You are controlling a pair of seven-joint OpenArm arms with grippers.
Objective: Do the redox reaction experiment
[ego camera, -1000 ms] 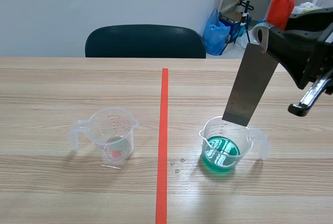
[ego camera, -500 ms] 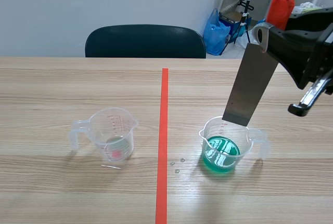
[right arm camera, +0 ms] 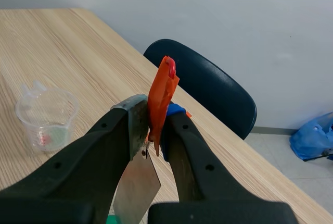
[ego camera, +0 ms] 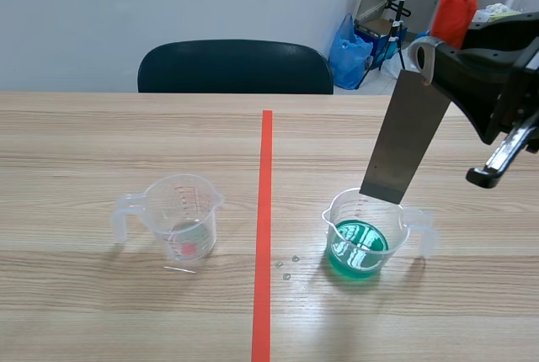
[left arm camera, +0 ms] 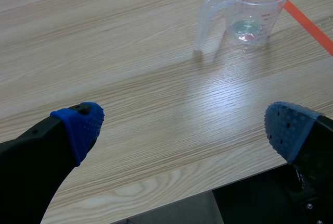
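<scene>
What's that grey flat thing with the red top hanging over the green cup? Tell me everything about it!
It is a thin, flat metal strip, dull grey and smooth, with a red handle at its top. The right tool pinches it near that top end. The strip hangs tilted, its lower end toward the table. Its straight bottom edge sits about level with the rim of the clear cup, above the green liquid, and does not look dipped in.

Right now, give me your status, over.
Right gripper shut on metal strip, tilted above green-liquid beaker, not dipped. Left gripper open, clear beaker ahead. Nothing between strip and green-liquid beaker.
</scene>
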